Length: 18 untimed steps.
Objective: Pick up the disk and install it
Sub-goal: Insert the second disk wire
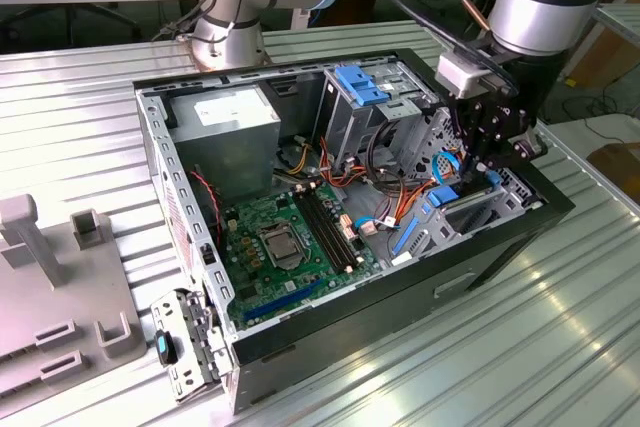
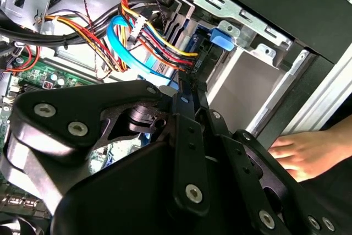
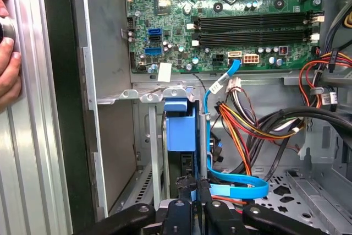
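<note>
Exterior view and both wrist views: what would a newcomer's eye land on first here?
The open computer case on the ribbed metal table, its green motherboard exposed. The gripper reaches into the case's corner at the exterior view's right, where the disk stands in a metal bay beside bright cables. A person's hand rests just outside the case.

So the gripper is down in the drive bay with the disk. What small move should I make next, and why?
Probably a short, slow push along the bay slot. In the first wrist view the disk stands on edge between the bay rails, the gripper is at its near end, and its blue carrier doesn't look fully seated. The blue cable lies close alongside, so go gently.
</note>
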Motion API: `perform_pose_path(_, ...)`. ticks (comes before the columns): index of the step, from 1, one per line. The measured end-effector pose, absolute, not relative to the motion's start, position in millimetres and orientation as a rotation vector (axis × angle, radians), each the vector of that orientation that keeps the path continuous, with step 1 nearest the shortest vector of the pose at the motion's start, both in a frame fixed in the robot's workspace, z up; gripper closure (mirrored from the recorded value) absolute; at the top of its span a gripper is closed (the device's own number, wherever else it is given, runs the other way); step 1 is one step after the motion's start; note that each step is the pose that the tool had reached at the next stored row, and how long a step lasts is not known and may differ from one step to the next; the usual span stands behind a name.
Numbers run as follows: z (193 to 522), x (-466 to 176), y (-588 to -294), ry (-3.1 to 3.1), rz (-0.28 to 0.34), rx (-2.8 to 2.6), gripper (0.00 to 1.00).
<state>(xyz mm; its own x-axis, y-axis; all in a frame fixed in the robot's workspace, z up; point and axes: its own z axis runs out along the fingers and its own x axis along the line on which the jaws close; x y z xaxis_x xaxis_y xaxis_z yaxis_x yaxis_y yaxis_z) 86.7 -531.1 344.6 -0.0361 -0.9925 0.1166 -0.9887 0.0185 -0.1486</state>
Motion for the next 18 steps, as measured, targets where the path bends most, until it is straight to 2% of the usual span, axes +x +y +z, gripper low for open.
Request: perform_pose_path(18,339.5,86.7,-531.2,2.228,-0.295,-2.167,0.84)
